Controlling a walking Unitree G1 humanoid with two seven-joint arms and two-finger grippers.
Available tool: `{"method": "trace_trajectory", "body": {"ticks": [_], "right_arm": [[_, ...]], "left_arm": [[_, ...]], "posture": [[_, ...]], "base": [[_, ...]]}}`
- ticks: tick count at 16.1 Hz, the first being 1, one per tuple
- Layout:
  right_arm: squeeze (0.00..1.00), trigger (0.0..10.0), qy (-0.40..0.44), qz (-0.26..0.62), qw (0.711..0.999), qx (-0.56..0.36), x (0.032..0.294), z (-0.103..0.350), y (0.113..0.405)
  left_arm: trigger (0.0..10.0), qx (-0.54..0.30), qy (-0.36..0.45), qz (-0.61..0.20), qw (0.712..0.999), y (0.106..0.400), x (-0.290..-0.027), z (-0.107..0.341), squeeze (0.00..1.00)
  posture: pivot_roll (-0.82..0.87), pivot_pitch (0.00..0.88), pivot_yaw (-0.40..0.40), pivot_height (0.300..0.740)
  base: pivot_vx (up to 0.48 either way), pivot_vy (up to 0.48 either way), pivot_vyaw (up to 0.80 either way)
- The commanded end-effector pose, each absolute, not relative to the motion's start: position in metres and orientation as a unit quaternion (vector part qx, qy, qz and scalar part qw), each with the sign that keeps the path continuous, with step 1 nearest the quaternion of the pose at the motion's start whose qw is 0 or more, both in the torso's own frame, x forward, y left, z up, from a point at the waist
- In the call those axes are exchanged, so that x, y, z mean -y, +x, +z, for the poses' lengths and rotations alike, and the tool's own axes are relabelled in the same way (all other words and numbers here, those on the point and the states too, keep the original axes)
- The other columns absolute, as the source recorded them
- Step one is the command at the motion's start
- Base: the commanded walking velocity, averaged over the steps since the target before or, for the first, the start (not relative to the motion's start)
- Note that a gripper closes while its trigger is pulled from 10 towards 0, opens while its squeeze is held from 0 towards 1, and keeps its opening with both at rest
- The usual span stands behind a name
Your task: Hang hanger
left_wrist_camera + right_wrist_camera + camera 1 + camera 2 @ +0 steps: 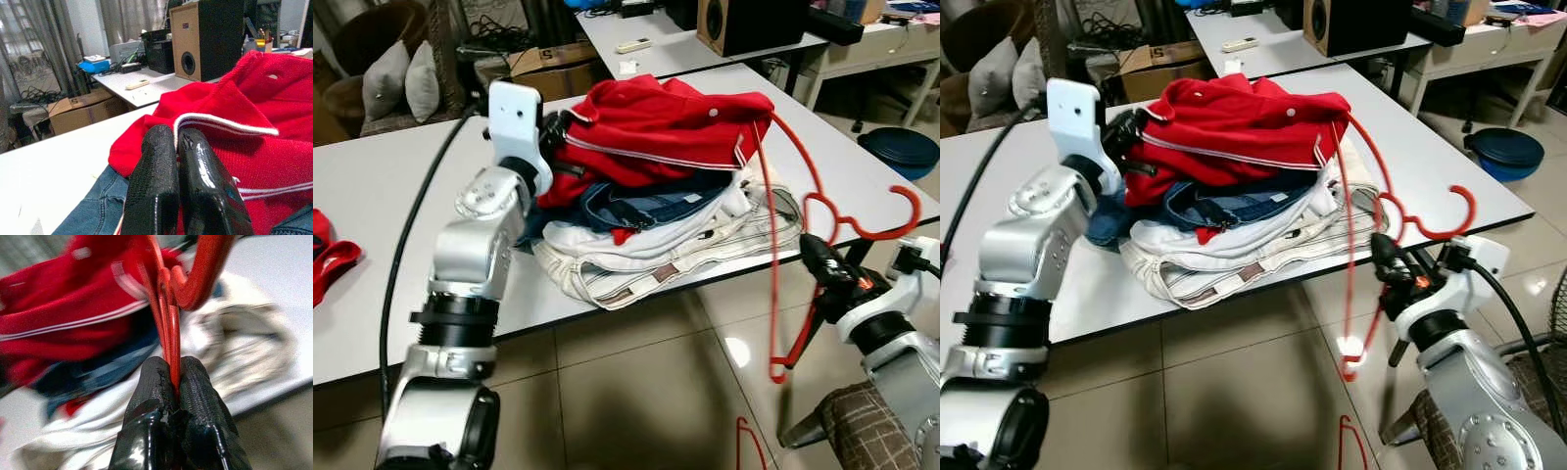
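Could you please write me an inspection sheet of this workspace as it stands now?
Surface: white table, clothes pile near its front edge.
Job's things: red hanger, one end in front of the red polo shirt, the whole held up in the air.
Clutter: blue jeans, cream trousers, a red cloth at the left.
Grippers: right gripper shut on the hanger's wire; left gripper shut at the shirt's collar, a pinch not confirmed.
Cables: black cable along the left arm.
Surroundings: speaker on a second table, cardboard box, tiled floor.
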State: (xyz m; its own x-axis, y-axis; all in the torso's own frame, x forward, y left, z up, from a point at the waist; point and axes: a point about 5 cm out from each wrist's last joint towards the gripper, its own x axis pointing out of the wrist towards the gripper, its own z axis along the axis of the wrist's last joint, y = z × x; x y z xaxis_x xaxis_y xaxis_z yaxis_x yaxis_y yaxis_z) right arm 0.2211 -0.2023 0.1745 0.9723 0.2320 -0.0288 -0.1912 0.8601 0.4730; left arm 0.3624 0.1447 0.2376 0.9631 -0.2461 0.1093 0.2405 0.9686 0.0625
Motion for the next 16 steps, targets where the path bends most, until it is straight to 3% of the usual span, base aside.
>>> {"method": "trace_trajectory", "body": {"ticks": [1,6,10,16], "right_arm": [[0.0,10.0,0.248,0.138,0.957,-0.052,0.193,0.176,0.217],[0.0,10.0,0.28,0.163,0.936,-0.139,0.176,0.152,0.202],[0.0,10.0,0.318,0.231,0.911,-0.125,0.163,0.163,0.201],[0.0,10.0,0.42,0.247,0.866,-0.115,0.158,0.164,0.218]], "left_arm": [[0.0,0.06,0.029,-0.106,0.992,0.361,-0.147,0.24,0.0],[0.0,0.095,0.016,-0.093,0.991,0.36,-0.138,0.25,0.0],[0.0,0.122,0.039,-0.137,0.982,0.355,-0.13,0.249,0.0],[0.0,0.152,0.079,-0.177,0.969,0.344,-0.135,0.253,0.0]], "posture": [[-0.02,0.0,0.131,0.74],[-0.03,0.0,0.148,0.74],[-0.03,0.0,0.144,0.74],[0.0,0.041,0.122,0.74]], "base": [[0.0,0.0,0.0],[0.0,0.0,0.0],[0.0,0.0,0.0],[0.0,0.0,0.0]]}}
